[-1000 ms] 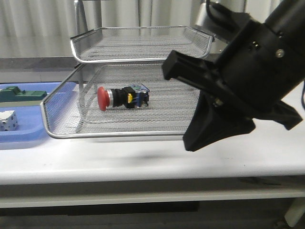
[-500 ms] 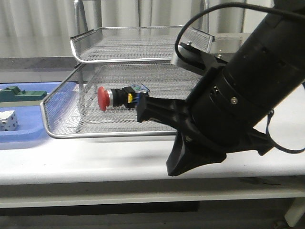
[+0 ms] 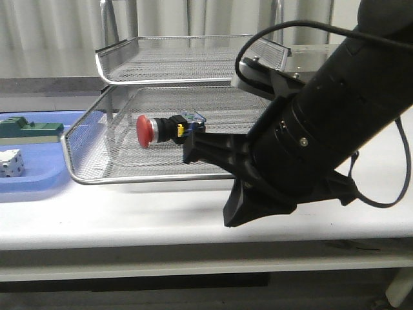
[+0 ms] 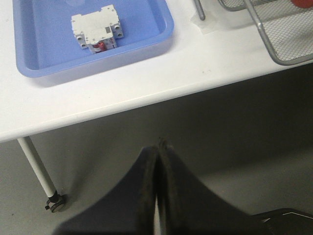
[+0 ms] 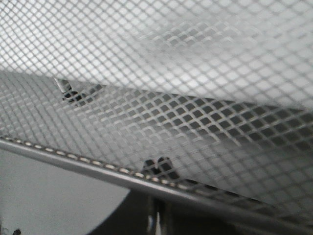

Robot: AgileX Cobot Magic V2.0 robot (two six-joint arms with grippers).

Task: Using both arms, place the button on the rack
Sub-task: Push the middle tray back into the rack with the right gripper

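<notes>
a: so where's the button (image 3: pixel 166 128) sitting rn?

b: it's lying on its side in the pulled-out middle tray of the rack (image 3: pixel 193 58), red head pointing toward the blue tray (image 3: pixel 32 184). imo the placing part is looking done, and the drawer is sticking out front bc that's how you're getting access under the top tier.

a: and the right gripper (image 3: pixel 213 148)? it's blocking half the front view

b: yeah, it's pressing up at the tray's front rim. wrist cam is filling up with mesh (image 5: pixel 195 98) and the rim wire, fingers (image 5: pixel 156 215) barely showing. looks like they're together, but whether they're clamping the rim or just pushing on it, can't tell tbh. my guess is it's there to be sliding the tray back in.

a: left one?

b: left gripper (image 4: pixel 157 166) is hanging off the table edge, over the floor, fingers together w/ nothing in them (prob just staying out of the way). the white block (image 4: pixel 96 32) is sitting in the blue tray, untouched.
</notes>
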